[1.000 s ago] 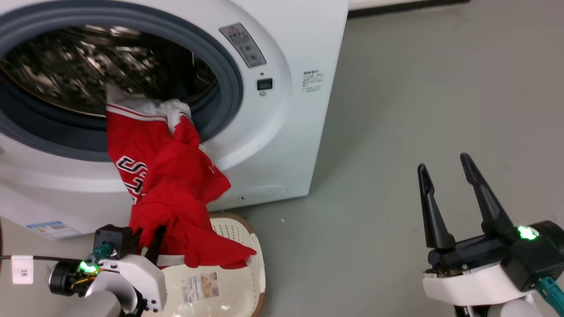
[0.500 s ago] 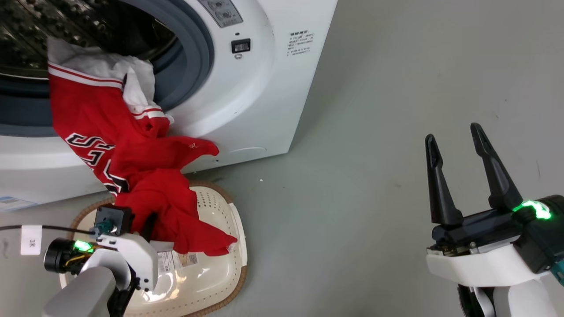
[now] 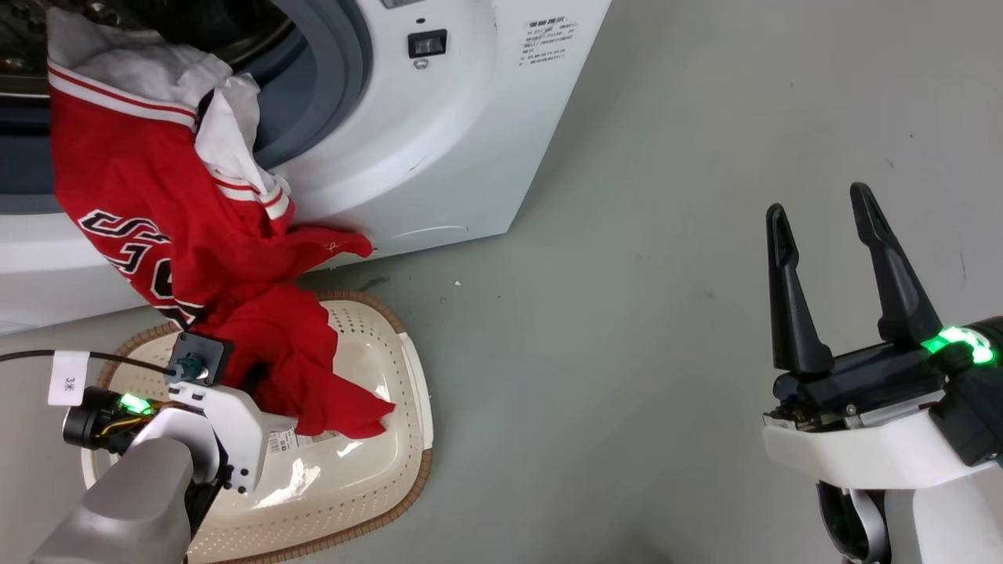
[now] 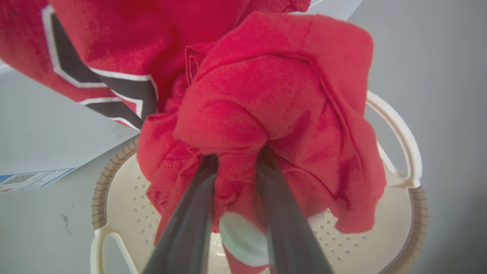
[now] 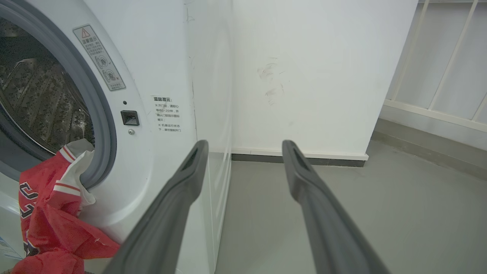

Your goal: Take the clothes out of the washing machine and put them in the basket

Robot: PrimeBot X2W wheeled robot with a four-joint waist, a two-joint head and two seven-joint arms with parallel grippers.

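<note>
The red clothes (image 3: 164,235) hang from the washing machine (image 3: 439,141) porthole down into the cream basket (image 3: 368,478) on the floor in front of it. Their upper end with white trim still lies over the grey gasket. My left gripper (image 4: 236,161) is shut on a bunched red fold of the clothes (image 4: 266,95) just above the basket (image 4: 399,179); in the head view cloth hides its fingers. At the lower right my right gripper (image 3: 819,207) stands open and holds nothing. In the right wrist view the right gripper (image 5: 243,146) points past the washing machine (image 5: 167,76), and the clothes (image 5: 49,213) show at the lower left.
Grey floor (image 3: 666,235) spreads to the right of the washer and basket. A white wall (image 5: 312,68) with a dark baseboard stands behind the washer. A cable with a white tag (image 3: 69,377) runs to my left wrist.
The head camera has dropped and turned, so the washer sits higher and the whole basket shows. The clothes have come further out of the drum and lower into the basket with my left gripper.
</note>
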